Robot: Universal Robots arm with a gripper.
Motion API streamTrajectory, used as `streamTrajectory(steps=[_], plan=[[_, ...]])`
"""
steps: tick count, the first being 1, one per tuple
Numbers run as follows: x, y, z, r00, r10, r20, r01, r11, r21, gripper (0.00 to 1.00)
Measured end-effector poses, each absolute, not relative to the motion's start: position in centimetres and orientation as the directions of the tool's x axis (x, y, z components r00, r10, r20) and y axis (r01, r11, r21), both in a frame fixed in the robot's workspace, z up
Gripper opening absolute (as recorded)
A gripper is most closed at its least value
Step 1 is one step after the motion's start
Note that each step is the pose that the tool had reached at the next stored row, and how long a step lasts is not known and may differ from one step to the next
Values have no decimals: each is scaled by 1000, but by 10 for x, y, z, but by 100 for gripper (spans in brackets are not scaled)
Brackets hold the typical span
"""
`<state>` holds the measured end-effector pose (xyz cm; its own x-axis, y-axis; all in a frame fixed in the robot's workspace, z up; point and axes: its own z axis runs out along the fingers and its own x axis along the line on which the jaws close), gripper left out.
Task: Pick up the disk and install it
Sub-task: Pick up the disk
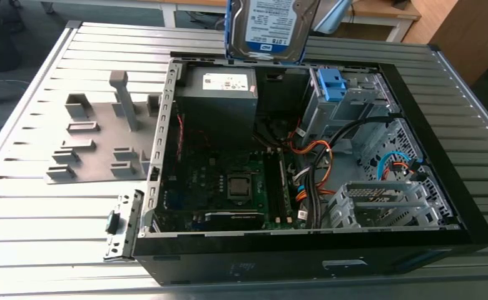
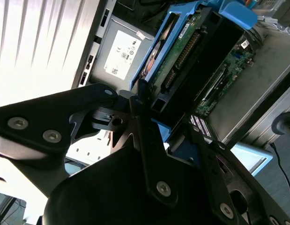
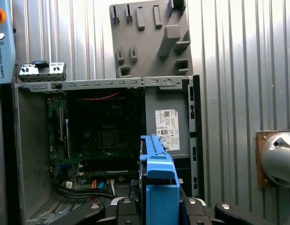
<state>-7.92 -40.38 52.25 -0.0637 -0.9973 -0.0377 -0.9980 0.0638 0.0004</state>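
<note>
The disk (image 1: 269, 28), silver-grey with a white and blue label and a blue carrier frame, hangs upright above the far edge of the open computer case (image 1: 311, 259). In both wrist views my gripper (image 2: 166, 110) is shut on it. Black fingers (image 2: 140, 101) clamp its upper end, and its circuit board and blue frame (image 2: 182, 51) stick out beyond them. In the first wrist view the blue carrier edge (image 3: 159, 178) rises between the finger links (image 3: 196, 206), over the case interior. A metal drive cage with a blue bracket (image 1: 331, 87) sits in the case below and to the right of the disk in the exterior view.
Inside the case are a grey power supply with a white sticker (image 1: 219, 94), the motherboard (image 1: 227, 181), orange and black cables (image 1: 319, 169) and a metal cage (image 1: 378, 206). A grey fixture plate with raised blocks (image 1: 94, 144) lies on the ribbed metal table on the exterior view's left.
</note>
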Motion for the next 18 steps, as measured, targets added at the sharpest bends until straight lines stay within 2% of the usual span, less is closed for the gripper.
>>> streamTrajectory(steps=[18], plan=[[-78,-421,521,-64,-997,-38,-998,64,0,36]])
